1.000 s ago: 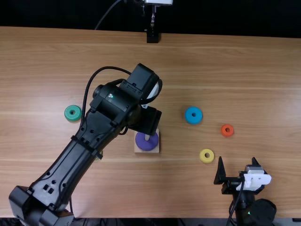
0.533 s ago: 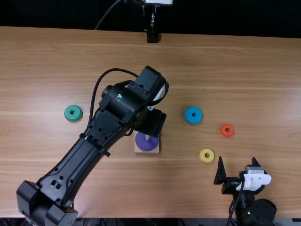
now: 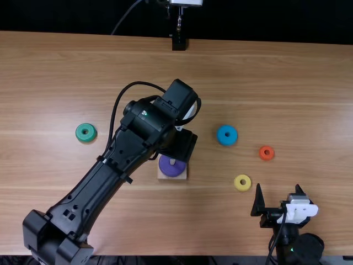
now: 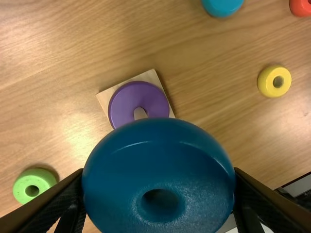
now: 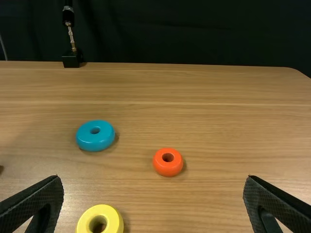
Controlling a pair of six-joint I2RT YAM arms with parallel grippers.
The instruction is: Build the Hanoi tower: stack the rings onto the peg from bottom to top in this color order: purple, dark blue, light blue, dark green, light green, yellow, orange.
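There are 7 rings in all: 5 lying apart on the counter (image 3: 220, 66), 1 on the peg (image 4: 140, 113) and 1 in a tool. The 5 loose ones are dark green (image 3: 85, 126), left of the left arm in the top view; light blue (image 3: 222, 140), right of the base; orange (image 3: 261, 153), farther right; yellow (image 3: 238, 186), closer to the near edge; and light green (image 4: 22, 186), across the base from the yellow.

1 square wooden base (image 4: 154, 77) carries 1 peg, with 1 purple ring (image 4: 126, 102) around it.

Of 2 tools, the left tool (image 3: 182, 146) is clamped on 1 dark blue ring (image 4: 158, 145), held above the counter near the peg, its hole facing the wrist camera. The right tool (image 3: 278, 189) has its 2 fingers wide apart, over the counter's near right part.

The counter is light brown wood, its grain running mostly side to side in the top view, with a pale sheen near the base in the left wrist view. Past its far edge hangs a black backdrop (image 5: 194, 29); at that edge stands 1 black block (image 5: 72, 59) with a metal stem, and 1 thin cable (image 3: 127, 14) curves beside it.
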